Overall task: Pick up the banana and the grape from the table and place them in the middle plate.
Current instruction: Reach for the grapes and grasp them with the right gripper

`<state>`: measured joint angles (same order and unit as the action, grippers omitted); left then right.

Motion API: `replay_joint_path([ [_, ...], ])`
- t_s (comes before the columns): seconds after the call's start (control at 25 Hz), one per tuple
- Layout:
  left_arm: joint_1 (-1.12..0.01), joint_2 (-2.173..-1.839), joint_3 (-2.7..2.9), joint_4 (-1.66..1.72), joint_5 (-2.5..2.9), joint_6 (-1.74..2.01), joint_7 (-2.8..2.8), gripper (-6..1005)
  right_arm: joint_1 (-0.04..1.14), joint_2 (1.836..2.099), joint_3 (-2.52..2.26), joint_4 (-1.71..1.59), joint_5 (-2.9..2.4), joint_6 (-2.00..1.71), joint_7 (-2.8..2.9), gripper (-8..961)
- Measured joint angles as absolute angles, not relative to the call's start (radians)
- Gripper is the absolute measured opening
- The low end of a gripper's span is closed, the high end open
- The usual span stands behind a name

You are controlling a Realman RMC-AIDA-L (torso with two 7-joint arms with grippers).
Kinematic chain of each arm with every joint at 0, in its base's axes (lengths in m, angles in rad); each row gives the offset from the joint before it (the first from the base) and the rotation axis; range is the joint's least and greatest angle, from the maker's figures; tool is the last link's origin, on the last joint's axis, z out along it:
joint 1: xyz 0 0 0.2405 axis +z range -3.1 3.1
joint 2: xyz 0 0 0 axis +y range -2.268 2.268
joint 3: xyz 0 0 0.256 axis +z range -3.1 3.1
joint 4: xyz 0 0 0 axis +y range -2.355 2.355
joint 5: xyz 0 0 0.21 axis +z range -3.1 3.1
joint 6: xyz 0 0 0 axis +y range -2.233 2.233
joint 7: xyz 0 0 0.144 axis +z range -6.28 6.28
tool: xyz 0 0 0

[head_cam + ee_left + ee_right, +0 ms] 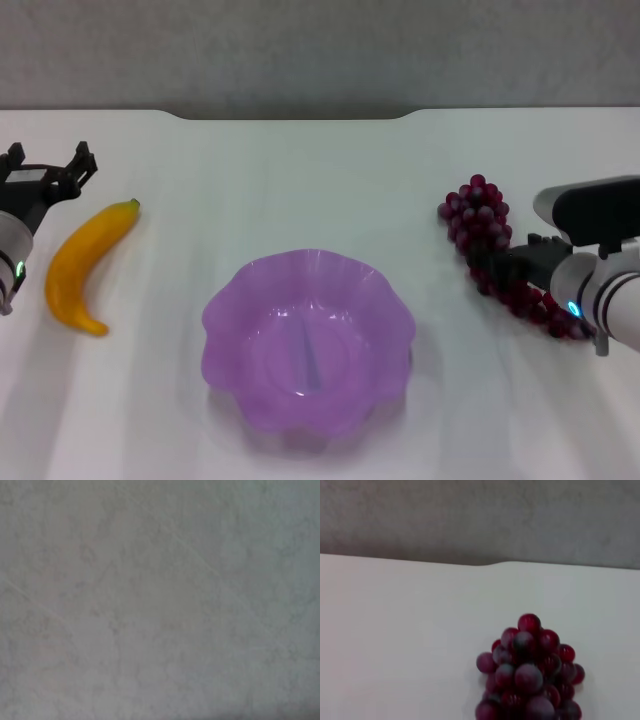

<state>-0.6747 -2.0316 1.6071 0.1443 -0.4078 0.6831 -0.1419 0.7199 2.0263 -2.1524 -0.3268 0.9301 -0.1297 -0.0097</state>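
The yellow-orange banana point(84, 264) lies on the white table point(300, 180) at the left, stem tip toward the far side. My left gripper point(48, 160) is open and empty, just beyond and left of the banana, apart from it. The bunch of dark red-purple grapes point(480, 225) lies at the right; it also shows in the right wrist view point(530, 675). My right gripper point(505, 266) is low over the middle of the bunch and hides part of it. The translucent purple plate point(225, 310) with a wavy rim sits empty at the front centre.
The table's dark notched far edge point(290, 116) runs across the back, with a grey wall point(320, 50) behind. The left wrist view shows only a blurred grey surface point(160, 600).
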Motion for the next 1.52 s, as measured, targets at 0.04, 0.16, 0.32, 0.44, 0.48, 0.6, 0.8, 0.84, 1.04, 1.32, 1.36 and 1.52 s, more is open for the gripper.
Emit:
replay_joint_path([
  [0.04,-0.675,-2.032,1.607,0.144,-0.407,0.683,-0.142,881,0.717,2.026,-2.154,-0.327,0.93,-0.13,-0.01,871],
  [0.16,-0.675,-2.032,1.607,0.144,-0.405,0.683,-0.142,880,0.706,2.026,-2.169,-0.327,0.931,-0.136,-0.009,871],
  [0.32,-0.675,-2.032,1.608,0.145,-0.405,0.683,-0.143,879,0.692,2.029,-2.186,-0.329,0.931,-0.16,-0.009,870],
  [0.44,-0.675,-2.032,1.608,0.146,-0.404,0.683,-0.143,879,0.686,2.029,-2.221,-0.335,0.93,-0.174,-0.009,870],
  [0.48,-0.675,-2.033,1.609,0.146,-0.404,0.683,-0.143,879,0.683,2.029,-2.237,-0.339,0.93,-0.176,-0.009,869],
  [0.6,-0.675,-2.033,1.611,0.146,-0.403,0.683,-0.143,878,0.672,2.029,-2.271,-0.351,0.93,-0.178,-0.009,869],
  [0.8,-0.675,-2.033,1.611,0.146,-0.402,0.683,-0.143,877,0.655,2.029,-2.279,-0.354,0.93,-0.18,-0.008,868],
  [0.84,-0.675,-2.032,1.611,0.145,-0.402,0.683,-0.143,877,0.655,2.029,-2.279,-0.354,0.93,-0.18,-0.008,868],
  [1.04,-0.675,-2.032,1.611,0.143,-0.403,0.683,-0.143,876,0.644,2.029,-2.277,-0.346,0.931,-0.189,-0.007,867],
  [1.32,-0.675,-2.032,1.611,0.141,-0.403,0.683,-0.143,875,0.627,2.029,-2.279,-0.343,0.933,-0.237,0.027,866],
  [1.36,-0.675,-2.032,1.611,0.141,-0.403,0.683,-0.143,875,0.627,2.029,-2.28,-0.343,0.933,-0.236,0.029,866],
  [1.52,-0.675,-2.033,1.611,0.141,-0.402,0.683,-0.143,874,0.625,2.028,-2.277,-0.342,0.933,-0.236,0.031,839],
])
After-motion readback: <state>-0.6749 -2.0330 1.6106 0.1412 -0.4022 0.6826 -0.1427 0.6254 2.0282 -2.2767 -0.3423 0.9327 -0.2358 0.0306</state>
